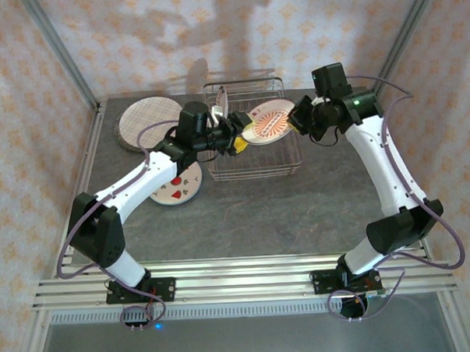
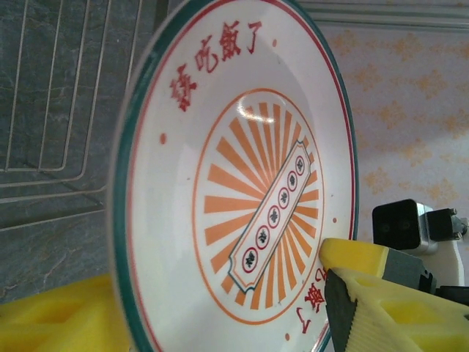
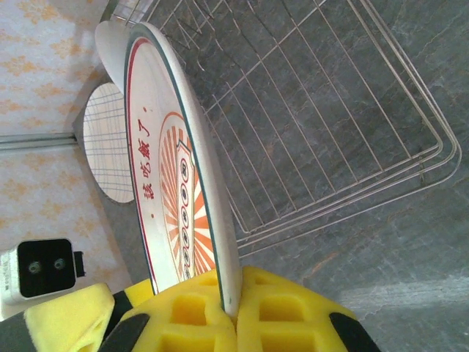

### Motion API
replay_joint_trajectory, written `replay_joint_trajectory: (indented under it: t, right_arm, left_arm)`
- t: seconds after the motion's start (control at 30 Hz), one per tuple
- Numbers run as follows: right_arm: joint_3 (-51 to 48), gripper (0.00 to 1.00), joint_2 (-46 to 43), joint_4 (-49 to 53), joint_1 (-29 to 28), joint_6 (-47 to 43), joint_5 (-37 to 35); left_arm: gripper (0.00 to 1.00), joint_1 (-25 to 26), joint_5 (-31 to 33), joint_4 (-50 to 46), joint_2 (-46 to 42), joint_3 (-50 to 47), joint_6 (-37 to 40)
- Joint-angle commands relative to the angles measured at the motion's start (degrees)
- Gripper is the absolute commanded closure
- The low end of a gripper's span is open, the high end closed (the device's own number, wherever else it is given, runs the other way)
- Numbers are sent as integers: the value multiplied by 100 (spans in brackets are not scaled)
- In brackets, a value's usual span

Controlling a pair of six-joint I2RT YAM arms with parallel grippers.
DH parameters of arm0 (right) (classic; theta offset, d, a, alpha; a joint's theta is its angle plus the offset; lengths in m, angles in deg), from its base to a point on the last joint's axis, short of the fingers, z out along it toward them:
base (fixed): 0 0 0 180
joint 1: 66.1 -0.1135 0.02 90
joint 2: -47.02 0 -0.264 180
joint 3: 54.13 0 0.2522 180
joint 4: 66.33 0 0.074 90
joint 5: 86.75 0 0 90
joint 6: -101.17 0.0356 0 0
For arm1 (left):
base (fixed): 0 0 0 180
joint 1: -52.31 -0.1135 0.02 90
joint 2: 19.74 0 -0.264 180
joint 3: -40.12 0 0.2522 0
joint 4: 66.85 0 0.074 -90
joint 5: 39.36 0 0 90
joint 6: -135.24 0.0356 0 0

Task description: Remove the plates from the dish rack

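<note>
A white plate with an orange sunburst and green rim (image 1: pixel 270 121) hangs tilted over the wire dish rack (image 1: pixel 254 175). My right gripper (image 1: pixel 299 115) is shut on its right rim; in the right wrist view the yellow pads (image 3: pixel 238 308) pinch the edge of this plate (image 3: pixel 168 169). My left gripper (image 1: pixel 237 137) is at the plate's left rim. In the left wrist view its fingers (image 2: pixel 388 293) stand apart on either side of the plate (image 2: pixel 242 183), open (image 2: pixel 220 293). Another plate (image 1: pixel 220 102) stands upright in the rack's back left.
A stack of plaid plates (image 1: pixel 147 121) lies at the back left of the table. A white red-spotted plate (image 1: pixel 177 186) lies under my left forearm. The rack's wire floor (image 3: pixel 330 147) sits below the held plate. Patterned walls close the back and sides.
</note>
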Motion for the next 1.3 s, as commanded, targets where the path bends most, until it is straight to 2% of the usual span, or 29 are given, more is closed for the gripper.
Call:
replay_joint_trajectory:
  t: [0.0,0.2,0.63,0.97,1.1,1.27]
  right_arm:
    - [-113,100,-346,-545,54,154,280]
    - [-419,100,-402,-879,71,341,543]
    - [-870,100,-529,-1102,139,365,720]
    - [-752,99,-459,-904,145,41,834]
    - [-667,81,-460,-833,141,-129,893]
    - [-481,45,-476,-624,140,-480,834]
  left_arm:
    - [38,65,-48,-135,-6,179,108]
    - [45,68,-44,-152,-29,140,92]
    - [100,60,-22,-219,-86,150,85]
    - [100,59,-23,-26,-197,109,-122]
    - [100,38,13,199,-315,11,-304]
    - [100,-102,99,435,-591,-199,-469]
